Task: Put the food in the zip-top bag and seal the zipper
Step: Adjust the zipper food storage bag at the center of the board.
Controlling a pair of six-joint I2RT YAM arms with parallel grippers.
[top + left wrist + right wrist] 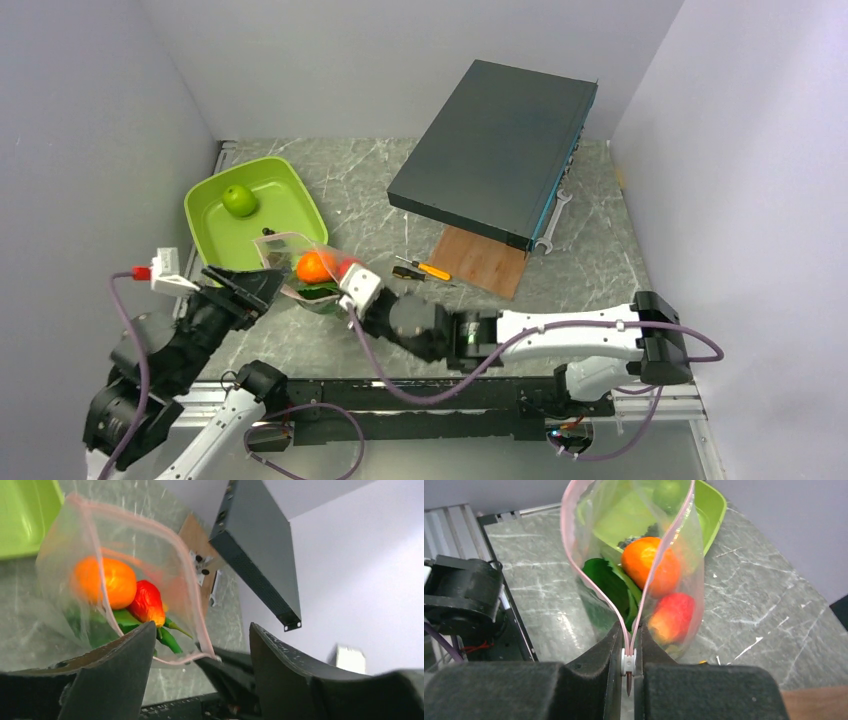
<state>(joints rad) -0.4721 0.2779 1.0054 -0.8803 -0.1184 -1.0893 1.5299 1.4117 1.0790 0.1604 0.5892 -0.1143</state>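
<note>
**A:** Why's the right gripper (629,655) clamped on one end of the zipper (563,530)?

**B:** My guess is it props the zip-top bag (145,550) up with the mouth gaping (floppy thing would slump otherwise). The left gripper (202,635) hangs just beside it, jaws apart, holding nothing.

**A:** The orange fruit (105,580), red fruit (147,602) and leafy greens (125,617) are inside. The green apple (239,200) sits in the tray (285,200).

**B:** So too soon to seal it.

Bright even light, soft shadows, zip-top bag (140,545) blurred close up

Apple (239,200) in lime tray (288,190), orange fruit (314,266) in clear bag (289,245), possibly greens (319,291)
</note>
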